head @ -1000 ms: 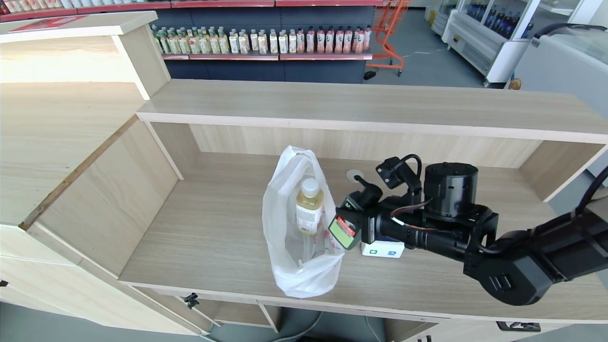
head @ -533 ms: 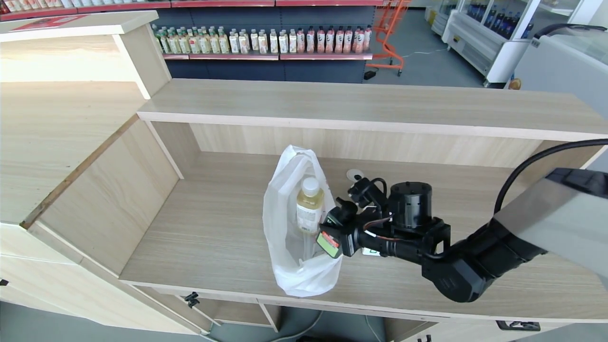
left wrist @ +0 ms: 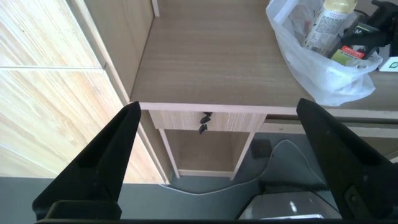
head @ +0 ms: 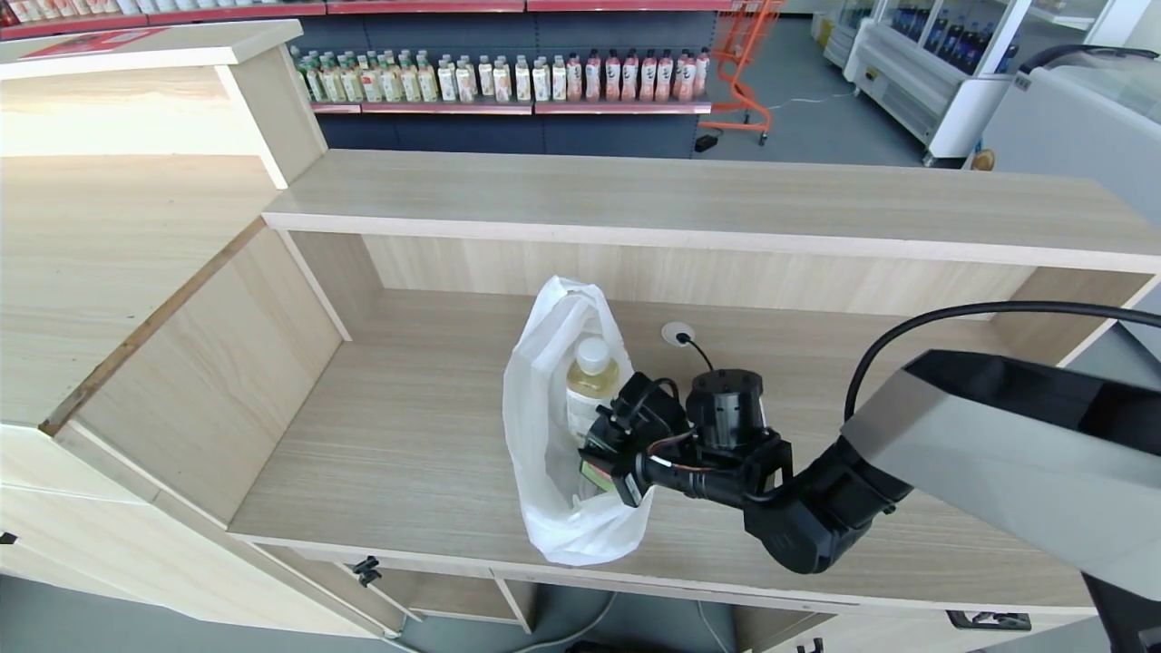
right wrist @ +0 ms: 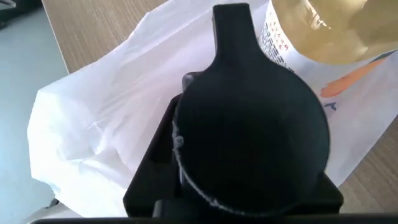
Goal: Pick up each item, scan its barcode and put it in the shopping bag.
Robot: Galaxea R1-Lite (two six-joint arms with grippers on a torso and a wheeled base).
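Sharing one bag (head: 542, 426) are one bottle (head: 591, 385), one packet (head: 600, 473).

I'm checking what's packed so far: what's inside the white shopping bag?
A capped bottle of pale yellow drink stands inside the shopping bag. The right gripper holds a green-labelled item at its mouth. The bottom is hidden behind the gripper and crumpled plastic.

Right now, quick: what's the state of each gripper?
Left gripper: open, holding nothing.
Right gripper: closed on a green-labelled item at the mouth of the shopping bag.
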